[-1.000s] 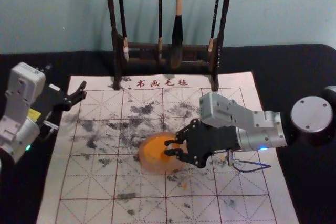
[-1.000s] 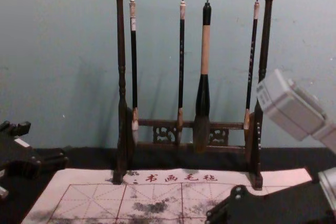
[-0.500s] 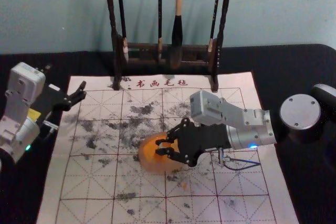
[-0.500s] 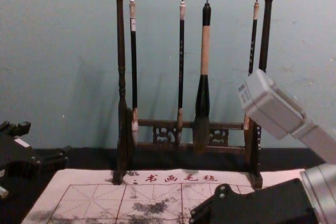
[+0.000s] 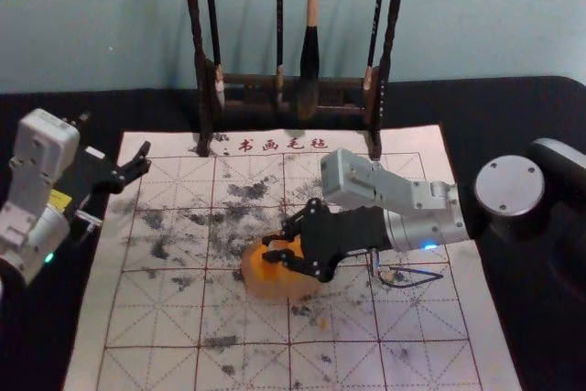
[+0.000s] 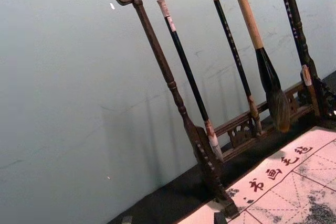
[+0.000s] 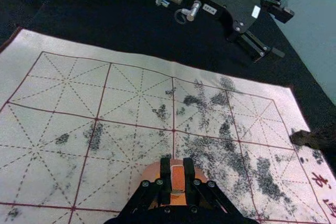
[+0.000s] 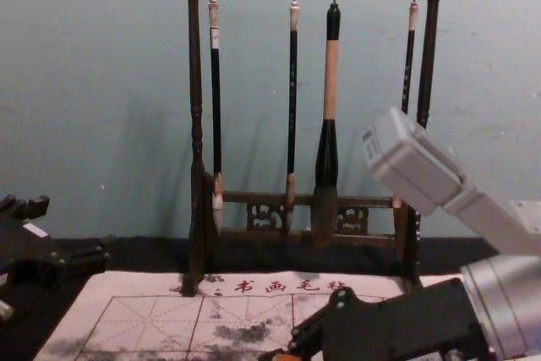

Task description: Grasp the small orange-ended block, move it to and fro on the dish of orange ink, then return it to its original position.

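Note:
My right gripper [image 5: 269, 248] hangs over the left part of the round dish of orange ink [image 5: 264, 284] on the felt mat. In the right wrist view, the right gripper [image 7: 178, 170] is shut on the small orange-ended block [image 7: 178, 178], with the dish's pale rim [image 7: 151, 171] beneath it. The block's orange part [image 8: 286, 358] peeks in at the chest view's bottom edge. Whether the block touches the ink I cannot tell. My left gripper [image 5: 141, 158] stays parked over the mat's far left corner, fingers apart; its tips frame an empty gap at the left wrist view's bottom edge.
A dark wooden rack [image 5: 247, 109] with several hanging brushes stands at the mat's far edge, including a thick brush [image 8: 326, 158]. The mat [image 5: 156, 318] is gridded and ink-stained, lying on a black cloth [image 5: 540, 116].
The right gripper has moved left across the dish, with the block in its hold. The left arm has not moved.

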{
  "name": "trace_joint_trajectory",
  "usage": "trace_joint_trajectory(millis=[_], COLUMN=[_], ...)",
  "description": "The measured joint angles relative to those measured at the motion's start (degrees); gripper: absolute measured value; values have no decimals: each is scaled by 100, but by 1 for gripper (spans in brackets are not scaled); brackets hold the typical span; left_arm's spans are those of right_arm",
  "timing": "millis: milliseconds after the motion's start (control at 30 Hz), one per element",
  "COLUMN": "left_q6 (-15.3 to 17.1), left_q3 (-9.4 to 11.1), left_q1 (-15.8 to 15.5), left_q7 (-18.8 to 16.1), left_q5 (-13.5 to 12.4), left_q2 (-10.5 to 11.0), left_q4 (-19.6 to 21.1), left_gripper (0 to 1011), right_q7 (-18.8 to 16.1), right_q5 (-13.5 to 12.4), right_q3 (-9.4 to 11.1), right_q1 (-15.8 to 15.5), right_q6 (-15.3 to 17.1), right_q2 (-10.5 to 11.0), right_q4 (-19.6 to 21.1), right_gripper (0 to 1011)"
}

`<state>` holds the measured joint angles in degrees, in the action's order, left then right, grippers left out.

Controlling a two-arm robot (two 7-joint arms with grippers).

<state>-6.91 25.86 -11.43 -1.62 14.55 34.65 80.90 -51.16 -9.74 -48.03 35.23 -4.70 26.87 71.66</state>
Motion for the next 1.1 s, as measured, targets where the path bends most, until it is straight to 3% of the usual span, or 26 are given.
trace_joint_trajectory(millis=[500, 1100], left_q6=[0, 0], left_q3=[0, 0], left_q1=[1, 0], left_q7=[0, 0], left_q5=[0, 0], left_q2=[0, 0], left_q4=[0, 0], left_gripper=[1001, 1001], right_q7=[30, 142], right_q5=[19, 49], right_q3=[1, 112], right_q1=[120, 81], right_q6=[-53, -3], right_q2=[-120, 14], right_q4=[-241, -147], right_gripper=[139, 139])
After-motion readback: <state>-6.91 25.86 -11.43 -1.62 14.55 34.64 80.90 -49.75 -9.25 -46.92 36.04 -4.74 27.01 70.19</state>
